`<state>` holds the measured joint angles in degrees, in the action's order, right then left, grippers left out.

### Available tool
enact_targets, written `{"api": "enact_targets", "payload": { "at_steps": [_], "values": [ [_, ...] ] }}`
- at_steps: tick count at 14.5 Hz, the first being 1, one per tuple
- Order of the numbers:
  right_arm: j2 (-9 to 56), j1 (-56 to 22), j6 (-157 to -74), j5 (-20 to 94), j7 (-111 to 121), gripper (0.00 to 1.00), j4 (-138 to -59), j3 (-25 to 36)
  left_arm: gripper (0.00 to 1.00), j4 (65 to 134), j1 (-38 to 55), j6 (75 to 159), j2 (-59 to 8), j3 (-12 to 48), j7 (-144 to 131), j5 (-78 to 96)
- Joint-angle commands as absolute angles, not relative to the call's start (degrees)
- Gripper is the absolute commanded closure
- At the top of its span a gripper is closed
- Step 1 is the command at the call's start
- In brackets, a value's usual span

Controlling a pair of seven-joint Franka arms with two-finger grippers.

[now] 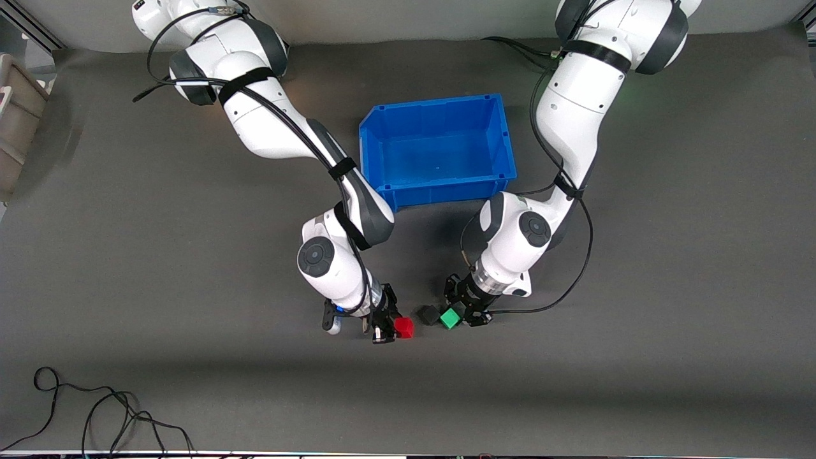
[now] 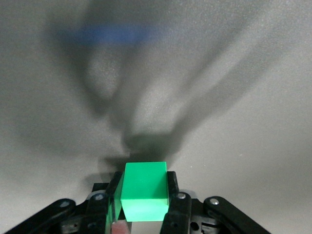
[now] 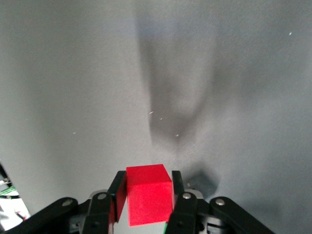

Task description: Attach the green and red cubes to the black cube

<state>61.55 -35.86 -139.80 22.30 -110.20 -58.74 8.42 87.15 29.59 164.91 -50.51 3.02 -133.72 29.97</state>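
While each hand (image 1: 460, 310) (image 1: 390, 327) pinches its cube (image 2: 145, 189) (image 3: 148, 200), black cube (image 1: 428, 314) barely shows.

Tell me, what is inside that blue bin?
Nothing shows inside the blue bin: only its bare blue floor. The right arm crosses just one corner of its rim, hiding little.

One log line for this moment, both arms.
left gripper: shut on green cube, beside black cube | right gripper: shut on red cube | cubes unattached
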Motion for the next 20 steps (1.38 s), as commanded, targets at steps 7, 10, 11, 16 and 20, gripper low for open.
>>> {"api": "enact_targets", "payload": {
  "at_steps": [7,10,11,16,20],
  "values": [
    [62.05,-36.21,-140.01,23.20,-112.41,0.77,-58.01,7.82,0.72,87.19,29.97,165.67,-50.71,1.93,-142.64,29.53],
    [63.63,-38.31,-140.10,22.41,-112.06,0.77,-58.01,7.73,0.72,87.19,29.97,165.59,-50.71,1.23,-143.09,29.53],
    [63.81,-38.41,-141.05,22.50,-112.15,0.77,-57.83,7.65,0.72,87.19,29.97,165.59,-50.71,1.23,-143.09,29.53],
    [65.74,-38.24,-146.16,22.50,-111.98,0.77,-57.31,7.65,0.71,87.19,29.88,165.50,-50.71,0.70,-143.44,29.53],
    [66.53,-37.97,-148.53,22.76,-112.32,0.68,-57.04,7.65,0.69,87.19,29.88,165.50,-50.71,0.70,-143.44,29.44]
  ]
}}
